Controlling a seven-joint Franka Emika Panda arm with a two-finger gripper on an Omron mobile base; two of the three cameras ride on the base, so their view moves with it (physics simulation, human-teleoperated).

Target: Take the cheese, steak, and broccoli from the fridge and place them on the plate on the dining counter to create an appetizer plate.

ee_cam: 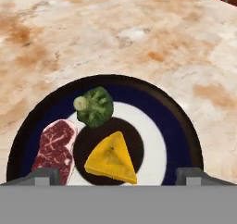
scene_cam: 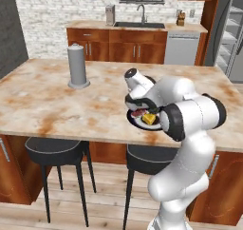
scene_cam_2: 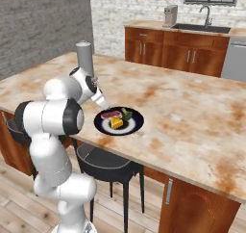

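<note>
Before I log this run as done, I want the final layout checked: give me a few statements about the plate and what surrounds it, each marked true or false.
1. The cheese, the steak and the broccoli all lie on the plate. True.
2. The plate sits on the sink counter along the wall. False: it is on the dining counter, near its front edge.
3. The gripper is shut on the cheese. False: its fingertips stand wide apart, holding nothing.
4. A grey cylinder stands upright on the dining counter, apart from the plate. True.
5. The broccoli lies on top of the steak. False: it lies beside it.
</note>
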